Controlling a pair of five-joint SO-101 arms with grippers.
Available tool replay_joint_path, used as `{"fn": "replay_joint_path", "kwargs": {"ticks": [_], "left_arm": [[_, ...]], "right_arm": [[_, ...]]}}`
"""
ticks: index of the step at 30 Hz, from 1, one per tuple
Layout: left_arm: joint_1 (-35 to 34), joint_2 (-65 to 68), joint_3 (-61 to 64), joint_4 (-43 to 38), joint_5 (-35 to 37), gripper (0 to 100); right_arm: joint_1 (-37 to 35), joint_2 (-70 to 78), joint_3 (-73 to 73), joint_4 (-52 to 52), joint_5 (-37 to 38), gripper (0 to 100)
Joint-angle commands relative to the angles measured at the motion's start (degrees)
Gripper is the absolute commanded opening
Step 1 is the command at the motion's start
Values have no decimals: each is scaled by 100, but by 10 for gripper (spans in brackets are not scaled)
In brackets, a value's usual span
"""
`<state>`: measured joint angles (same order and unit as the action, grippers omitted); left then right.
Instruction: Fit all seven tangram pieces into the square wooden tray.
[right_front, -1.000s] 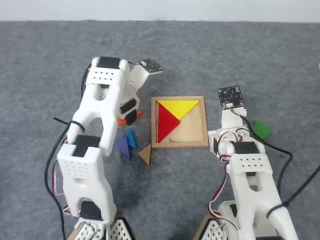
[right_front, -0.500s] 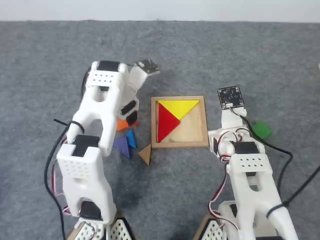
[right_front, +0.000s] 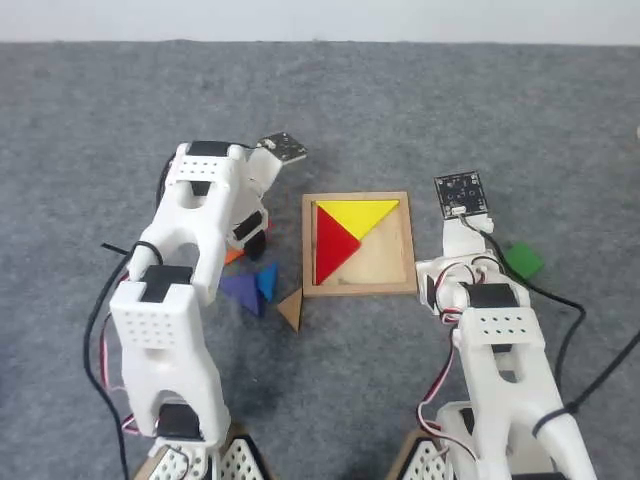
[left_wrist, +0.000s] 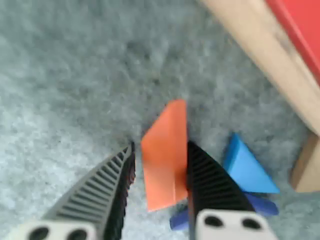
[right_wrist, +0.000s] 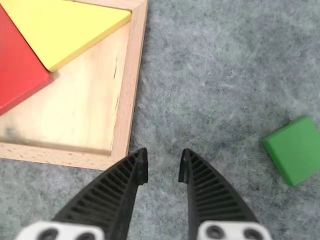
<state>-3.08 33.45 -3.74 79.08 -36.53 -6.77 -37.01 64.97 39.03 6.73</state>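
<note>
Two of seven in tray; left gripper straddles orange parallelogram, jaws apart; next: clamp, lift, carry right into tray; right gripper parted, empty.

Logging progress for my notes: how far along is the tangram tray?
Done: the yellow triangle and red triangle lie in the tray. In hand: the left gripper straddles the orange piece. Left: that plus blue piece, purple piece, tan triangle, green square, outside it.

Soft, even overhead light; faint shadows.
</note>
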Motion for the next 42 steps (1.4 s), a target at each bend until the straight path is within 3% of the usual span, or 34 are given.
{"fn": "replay_joint_path", "kwargs": {"ticks": [1,14,22,28,39,42], "left_arm": [[-18,-35,-180,-79,-88,154],[-316,-44,-2589,1486,-369,139],[-440,-44,-1930,1046,-413,182],[-475,-44,-1068,484,-1116,188],[-580,527,-1024,-132,-1143,187],[-580,659,-1191,18,-1143,185]], "right_arm": [[84,-224,-35,-110,62,107],[84,-224,-35,-110,62,107],[84,-224,-35,-110,62,107],[84,-224,-35,-110,62,107],[84,-224,-35,-110,62,107],[84,-224,-35,-110,62,107]]}}
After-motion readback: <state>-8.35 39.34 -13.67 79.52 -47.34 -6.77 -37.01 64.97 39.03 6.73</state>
